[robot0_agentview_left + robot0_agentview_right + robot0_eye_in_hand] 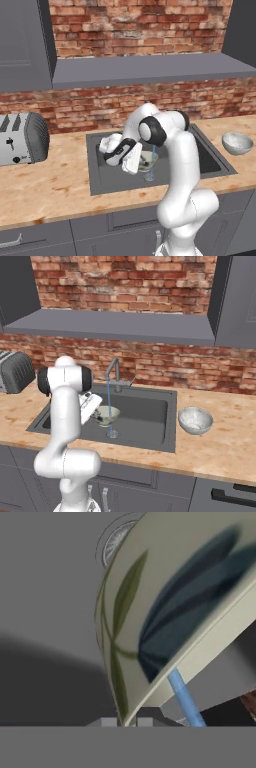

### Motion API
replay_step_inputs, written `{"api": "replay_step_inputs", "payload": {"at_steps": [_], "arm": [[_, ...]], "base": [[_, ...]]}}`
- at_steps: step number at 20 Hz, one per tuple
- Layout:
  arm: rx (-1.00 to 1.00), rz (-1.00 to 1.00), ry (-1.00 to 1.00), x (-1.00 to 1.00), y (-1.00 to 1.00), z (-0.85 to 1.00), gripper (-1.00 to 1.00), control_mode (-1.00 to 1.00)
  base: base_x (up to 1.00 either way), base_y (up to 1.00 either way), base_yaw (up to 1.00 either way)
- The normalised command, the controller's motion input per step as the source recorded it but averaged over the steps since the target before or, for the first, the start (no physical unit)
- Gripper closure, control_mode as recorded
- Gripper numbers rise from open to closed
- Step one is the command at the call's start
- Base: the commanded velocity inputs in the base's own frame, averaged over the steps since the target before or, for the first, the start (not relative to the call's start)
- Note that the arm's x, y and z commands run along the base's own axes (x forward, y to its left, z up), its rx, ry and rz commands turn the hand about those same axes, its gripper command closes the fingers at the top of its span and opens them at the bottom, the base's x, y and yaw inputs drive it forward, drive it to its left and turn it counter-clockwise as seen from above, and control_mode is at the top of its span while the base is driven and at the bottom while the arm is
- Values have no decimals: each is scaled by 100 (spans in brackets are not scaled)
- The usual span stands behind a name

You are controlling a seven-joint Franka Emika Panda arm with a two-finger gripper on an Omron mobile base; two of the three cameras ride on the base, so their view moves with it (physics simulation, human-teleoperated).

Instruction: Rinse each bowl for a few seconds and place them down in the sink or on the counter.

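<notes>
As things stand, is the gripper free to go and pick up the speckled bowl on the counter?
Probably not yet: the gripper is shut on the cream bowl, held under the tap's stream over the sink. The speckled bowl sits unobstructed on the counter beside the sink.

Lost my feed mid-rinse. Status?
Gripper shut on cream bowl's rim. Bowl over sink, at the water stream. Speckled bowl waits on counter.

text: none legible | labels: none | brands: none | numbers: none | signs: none
</notes>
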Motion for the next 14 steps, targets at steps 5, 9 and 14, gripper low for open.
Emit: {"api": "replay_step_inputs", "payload": {"at_steps": [5,9,14], "arm": [[4,-12,0,28,9,-25,100,-100],[6,-11,0,28,6,-30,100,-100],[5,-10,0,30,1,-28,100,-100]], "base": [[0,0,0],[0,0,0],[0,0,0]]}}
